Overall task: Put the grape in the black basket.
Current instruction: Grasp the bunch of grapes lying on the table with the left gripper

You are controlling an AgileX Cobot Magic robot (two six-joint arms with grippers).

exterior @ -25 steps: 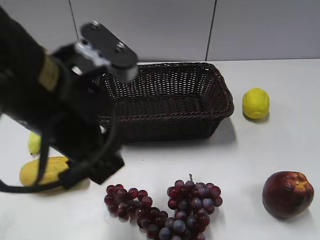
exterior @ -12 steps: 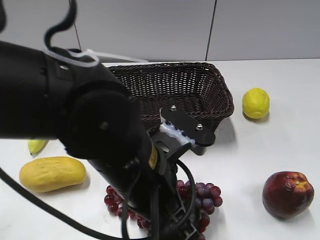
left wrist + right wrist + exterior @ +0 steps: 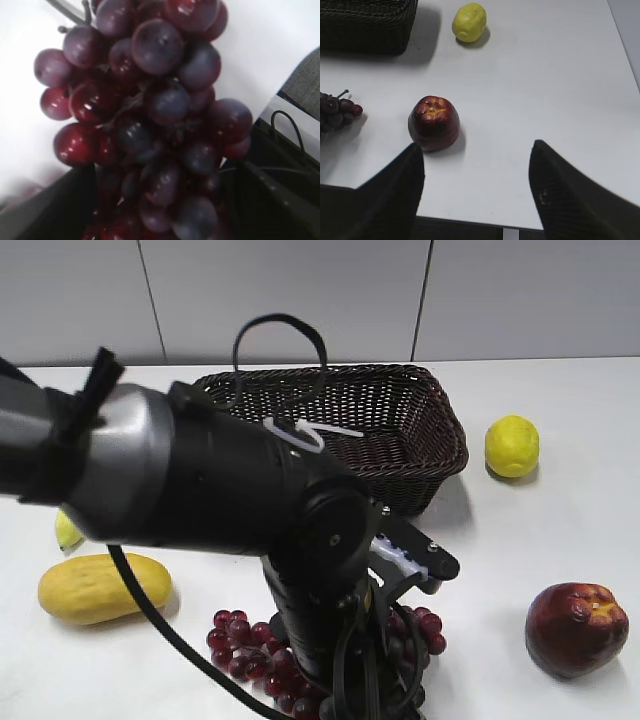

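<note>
Left gripper (image 3: 155, 200): your two dark fingers (image 3: 55, 210) stand apart at the bottom corners of the left wrist view, and the grape (image 3: 145, 115) fills the gap between them; whether the pads touch the fruit, you cannot tell.

Right gripper (image 3: 475, 192): spread wide, nothing between the fingers, held above bare white table (image 3: 560, 75).

Exterior view: your left arm (image 3: 220, 500) covers the middle of the bunch and hides the left gripper's fingers; only the outer berries show on either side, resting on the table at the front edge. The black basket (image 3: 400, 420) stands behind the arm, apart from the grape.

Left wrist view: shows what the exterior one hides, namely the bunch at close range with its stem at the upper left.

Right wrist view: dark red fruit (image 3: 434, 123) just ahead of your right fingers, a lemon (image 3: 469, 22) farther off, a corner of the basket at upper left, and the tip of the grape at the left edge.

Also on the table: a long yellow fruit (image 3: 100, 587) at left.
</note>
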